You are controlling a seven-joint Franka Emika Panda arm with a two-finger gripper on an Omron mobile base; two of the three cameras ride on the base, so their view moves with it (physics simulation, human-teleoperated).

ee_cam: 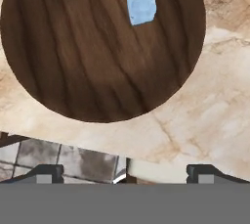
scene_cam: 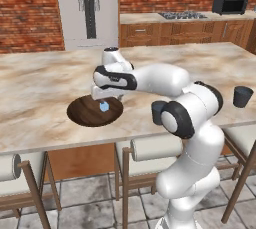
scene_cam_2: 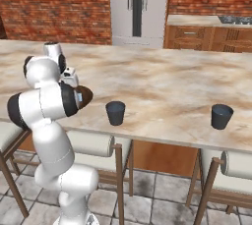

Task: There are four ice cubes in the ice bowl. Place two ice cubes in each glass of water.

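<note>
Gripper (ee_cam: pixel 125 173) hovers with jaws spread wide and nothing between them over the ice bowl (scene_cam: pixel 82 114) on the marble counter (scene_cam: pixel 45 83) — one ice cube (ee_cam: pixel 141 5) lies in the bowl, while two glasses — near glass (scene_cam_2: pixel 115 113), far glass (scene_cam_2: pixel 221 116) — stand well apart along the counter's front edge.

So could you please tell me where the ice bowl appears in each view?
Left base view: ice bowl left of centre on the counter, below the gripper.
Right base view: just its brown edge beside the arm, at left.
Hand view: upper left, holding one ice cube.
Shared landmark: the counter's front edge.
</note>
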